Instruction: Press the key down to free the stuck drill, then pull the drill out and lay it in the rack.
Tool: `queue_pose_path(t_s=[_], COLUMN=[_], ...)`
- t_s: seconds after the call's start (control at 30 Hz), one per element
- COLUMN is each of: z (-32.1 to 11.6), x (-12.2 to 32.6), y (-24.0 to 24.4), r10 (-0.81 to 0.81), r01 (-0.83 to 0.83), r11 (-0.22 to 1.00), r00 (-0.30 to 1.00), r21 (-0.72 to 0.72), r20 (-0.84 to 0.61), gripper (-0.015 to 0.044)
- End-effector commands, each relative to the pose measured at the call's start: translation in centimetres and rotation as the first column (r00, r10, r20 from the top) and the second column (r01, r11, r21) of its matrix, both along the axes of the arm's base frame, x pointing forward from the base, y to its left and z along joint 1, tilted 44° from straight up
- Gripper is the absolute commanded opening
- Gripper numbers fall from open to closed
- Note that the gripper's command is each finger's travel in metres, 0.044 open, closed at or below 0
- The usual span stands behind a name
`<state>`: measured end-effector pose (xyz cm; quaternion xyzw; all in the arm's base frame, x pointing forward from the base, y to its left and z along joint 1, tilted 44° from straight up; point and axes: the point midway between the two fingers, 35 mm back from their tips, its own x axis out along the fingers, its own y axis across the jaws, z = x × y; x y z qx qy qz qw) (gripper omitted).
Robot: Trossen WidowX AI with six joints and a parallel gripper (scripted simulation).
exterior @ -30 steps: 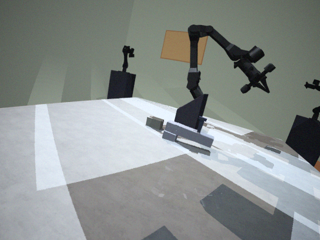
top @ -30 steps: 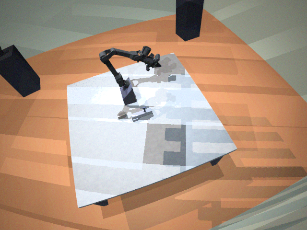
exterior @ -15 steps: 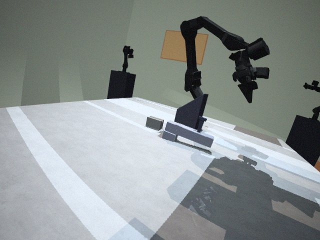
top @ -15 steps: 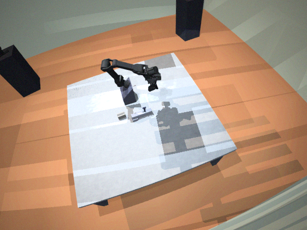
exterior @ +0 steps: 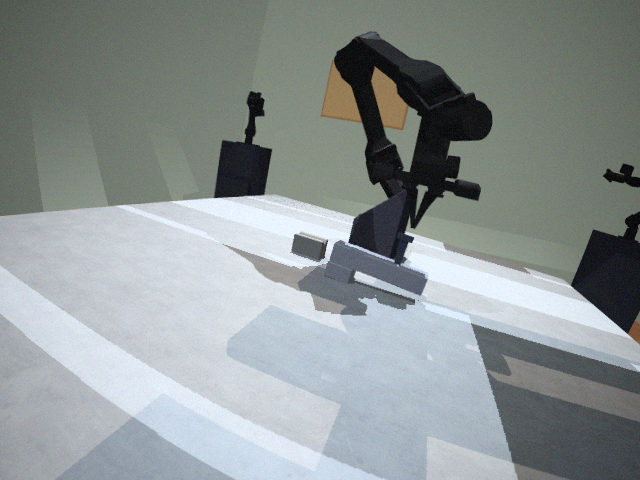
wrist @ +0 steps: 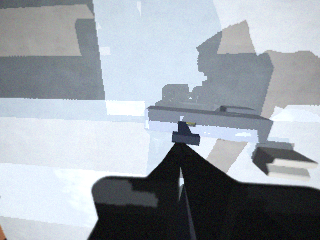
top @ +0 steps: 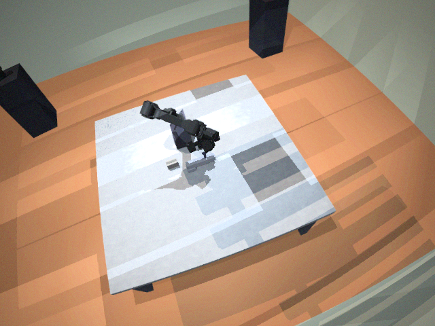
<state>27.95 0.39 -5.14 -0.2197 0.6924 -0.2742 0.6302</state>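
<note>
A long grey block (top: 198,164) (exterior: 377,266) (wrist: 215,120) stands on the table in front of the arm's base. A dark blue T-shaped piece (exterior: 405,239) (wrist: 185,138), apparently the key, stands upright at the block's side facing the arm. A tiny yellowish spot (wrist: 190,124) shows beside it in the wrist view; whether it is the drill I cannot tell. A small grooved box (top: 172,164) (exterior: 309,246) (wrist: 280,161), perhaps the rack, sits beside the block. My gripper (exterior: 413,225) (wrist: 179,146) is shut and empty, tips down, a little above the T-shaped piece.
The dark wedge-shaped arm base (top: 179,136) (exterior: 376,222) stands close behind the block. The small box is near the block's end, with a gap between them. Dark pedestals (top: 267,31) (top: 29,105) stand beyond the table (top: 147,238). Patchy shadows cross the table top.
</note>
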Motion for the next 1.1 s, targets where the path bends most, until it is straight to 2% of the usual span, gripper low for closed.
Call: queue_pose_path(t_s=[0.0,1.07], z=[0.2,-0.8], x=[0.0,-0.3], y=[-0.8,-1.8], r10=[-0.064,-0.064], r01=[0.065,0.065], r11=[0.997,0.997], r00=[0.998,0.998], r21=[-0.032,-0.032], r20=[0.023,0.023], gripper=[0.0000,0.0000])
